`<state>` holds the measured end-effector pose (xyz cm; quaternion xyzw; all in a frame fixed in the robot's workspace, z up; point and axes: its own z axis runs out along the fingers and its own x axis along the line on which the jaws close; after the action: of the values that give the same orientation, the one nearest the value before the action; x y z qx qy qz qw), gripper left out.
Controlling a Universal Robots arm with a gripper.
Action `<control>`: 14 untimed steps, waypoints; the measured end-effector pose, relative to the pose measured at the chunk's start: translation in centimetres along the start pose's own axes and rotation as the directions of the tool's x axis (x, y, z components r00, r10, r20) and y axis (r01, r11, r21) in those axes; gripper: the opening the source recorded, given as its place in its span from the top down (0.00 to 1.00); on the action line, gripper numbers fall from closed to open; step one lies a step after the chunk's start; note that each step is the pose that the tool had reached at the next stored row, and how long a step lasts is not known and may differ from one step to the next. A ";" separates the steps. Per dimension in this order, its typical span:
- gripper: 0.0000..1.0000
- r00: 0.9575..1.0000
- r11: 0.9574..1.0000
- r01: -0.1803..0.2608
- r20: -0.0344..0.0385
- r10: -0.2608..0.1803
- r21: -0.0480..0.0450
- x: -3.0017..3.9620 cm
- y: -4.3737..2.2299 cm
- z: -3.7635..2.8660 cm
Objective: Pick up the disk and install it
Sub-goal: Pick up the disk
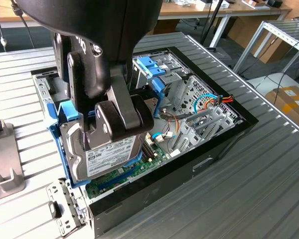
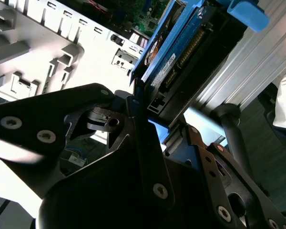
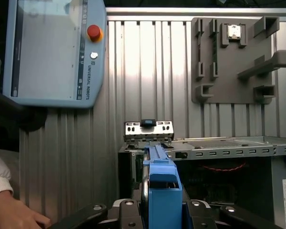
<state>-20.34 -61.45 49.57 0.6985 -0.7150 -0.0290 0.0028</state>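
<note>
My gripper (image 1: 102,129) is shut on the disk (image 1: 109,155), a flat drive with a silver labelled face and blue side rails. It holds the disk tilted on edge above the near end of the open computer case (image 1: 224,137), over the green board. In the second wrist view the disk (image 2: 181,47) runs away edge-on from between the black fingers (image 2: 139,121), with its blue end tab (image 2: 248,12) at the far end. In the first wrist view the blue tab (image 3: 164,191) stands between the gripper's two sides, in line with the case's edge (image 3: 229,148).
Inside the case stand a tall metal cage with a blue latch (image 1: 147,64) and loose coloured cables (image 1: 209,102). A grey fixture plate (image 1: 2,159) lies on the ribbed table, and a small metal bracket (image 1: 65,204) is attached to the case's edge. A control tablet (image 3: 52,52) and a person's hand (image 3: 9,212) are nearby.
</note>
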 end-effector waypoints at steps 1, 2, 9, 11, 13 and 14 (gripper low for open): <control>0.63 1.000 1.000 0.000 0.000 0.000 0.000 0.02 -0.03 0.00; 0.63 1.000 1.000 0.000 0.000 0.000 0.000 0.06 -0.08 0.00; 0.63 1.000 1.000 0.000 0.000 0.000 0.000 0.29 -0.38 -0.01; 0.63 1.000 1.000 0.000 0.000 0.000 0.000 0.40 -0.53 -0.01; 0.63 1.000 1.000 0.000 0.000 0.000 0.000 0.46 -0.60 -0.01; 0.63 1.000 1.000 0.000 0.000 0.000 0.000 0.53 -0.67 -0.02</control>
<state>-19.68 -61.99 49.54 0.6985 -0.7150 -0.0290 0.0029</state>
